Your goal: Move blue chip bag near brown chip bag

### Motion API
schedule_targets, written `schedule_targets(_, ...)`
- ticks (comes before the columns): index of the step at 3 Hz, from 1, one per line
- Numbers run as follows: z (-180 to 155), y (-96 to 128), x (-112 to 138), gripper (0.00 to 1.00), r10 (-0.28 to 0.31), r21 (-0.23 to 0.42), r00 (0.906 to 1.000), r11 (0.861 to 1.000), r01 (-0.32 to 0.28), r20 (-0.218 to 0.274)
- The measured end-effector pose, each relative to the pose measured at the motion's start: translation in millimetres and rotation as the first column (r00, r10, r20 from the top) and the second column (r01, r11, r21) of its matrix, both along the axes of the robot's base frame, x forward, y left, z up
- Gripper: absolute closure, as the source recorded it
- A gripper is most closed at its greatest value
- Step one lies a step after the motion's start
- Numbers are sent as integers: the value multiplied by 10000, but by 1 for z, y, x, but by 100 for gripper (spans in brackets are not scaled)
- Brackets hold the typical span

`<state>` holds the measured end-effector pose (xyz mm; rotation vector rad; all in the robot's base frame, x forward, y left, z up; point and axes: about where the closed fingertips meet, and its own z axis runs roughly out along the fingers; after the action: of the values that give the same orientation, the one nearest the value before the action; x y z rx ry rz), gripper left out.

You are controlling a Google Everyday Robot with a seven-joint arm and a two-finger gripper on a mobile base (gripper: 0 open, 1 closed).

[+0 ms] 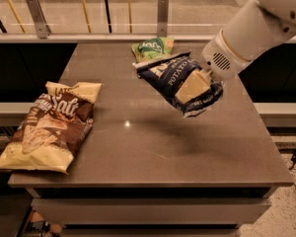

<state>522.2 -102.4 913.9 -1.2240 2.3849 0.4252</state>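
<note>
Carrying looks to be the step in hand: the pale two-finger gripper (192, 85) pinches the small, crinkled, dark navy blue chip bag (163, 73), holding it tilted in the air above the right half of the grey-brown tabletop (187, 152); the large brown chip bag (49, 127) with pale yellow ends lies flat at the left edge, well apart; the next move calls for a leftward carry and a low release beside it; a small green bag (153, 48) lies at the back; all three bags look sealed, contents unseen.
</note>
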Motion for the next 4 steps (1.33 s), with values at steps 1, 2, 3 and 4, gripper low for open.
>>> schedule_targets(1,-4,22,-11,100,123,136,9999,9998,-124,86)
schedule_targets(2,-5,41,-21,100,566,421,9983,9975,-571,124)
schedule_targets(3,-9,65,-31,100,1103,284,9938,9935,-1107,146)
schedule_targets(4,-18,85,-40,100,1430,-83,9896,9897,-1429,143)
